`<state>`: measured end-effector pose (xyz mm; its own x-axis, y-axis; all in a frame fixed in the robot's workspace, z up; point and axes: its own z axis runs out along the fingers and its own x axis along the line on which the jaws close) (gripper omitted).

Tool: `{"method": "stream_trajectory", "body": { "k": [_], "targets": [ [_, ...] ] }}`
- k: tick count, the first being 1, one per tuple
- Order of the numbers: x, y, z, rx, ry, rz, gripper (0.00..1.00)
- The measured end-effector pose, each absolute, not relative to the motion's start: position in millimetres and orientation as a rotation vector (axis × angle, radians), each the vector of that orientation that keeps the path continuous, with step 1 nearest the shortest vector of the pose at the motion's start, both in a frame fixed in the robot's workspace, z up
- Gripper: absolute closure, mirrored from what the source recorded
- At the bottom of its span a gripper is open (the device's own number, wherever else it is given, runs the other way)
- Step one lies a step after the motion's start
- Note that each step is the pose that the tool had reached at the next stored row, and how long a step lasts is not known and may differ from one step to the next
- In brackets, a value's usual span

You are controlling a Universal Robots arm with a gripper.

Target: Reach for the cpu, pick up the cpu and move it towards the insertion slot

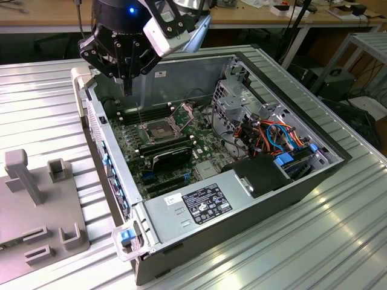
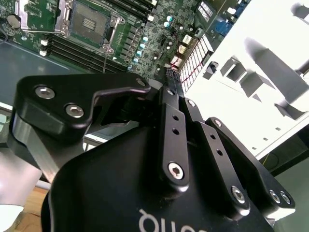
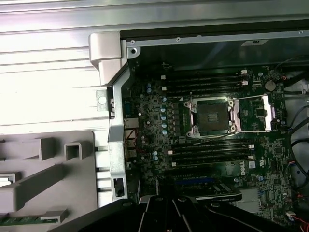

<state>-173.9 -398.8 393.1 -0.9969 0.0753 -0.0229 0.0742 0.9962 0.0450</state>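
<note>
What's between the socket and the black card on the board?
Long black memory slots run between the socket and the black card, clearest in the first wrist view.

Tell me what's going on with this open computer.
A robot arm's gripper hangs above the open computer case, near one wall. The insertion slot lies lower down, toward the exterior view's right of the gripper, its dark centre uncovered. The gripper carries nothing.

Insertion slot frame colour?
Silvery metal around a dark centre; the insertion slot shows best in the first wrist view.
</note>
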Motion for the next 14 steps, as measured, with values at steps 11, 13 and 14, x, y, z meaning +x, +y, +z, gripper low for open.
{"method": "stream_trajectory", "body": {
  "k": [11, 13, 14],
  "targets": [
    [-183, -399, 393, 0.117, 3.114, 0.069, 0.89],
    [-185, -399, 393, 0.117, 3.115, 0.069, 0.89],
    [-186, -399, 393, 0.117, 3.114, 0.069, 0.89]
  ]
}}
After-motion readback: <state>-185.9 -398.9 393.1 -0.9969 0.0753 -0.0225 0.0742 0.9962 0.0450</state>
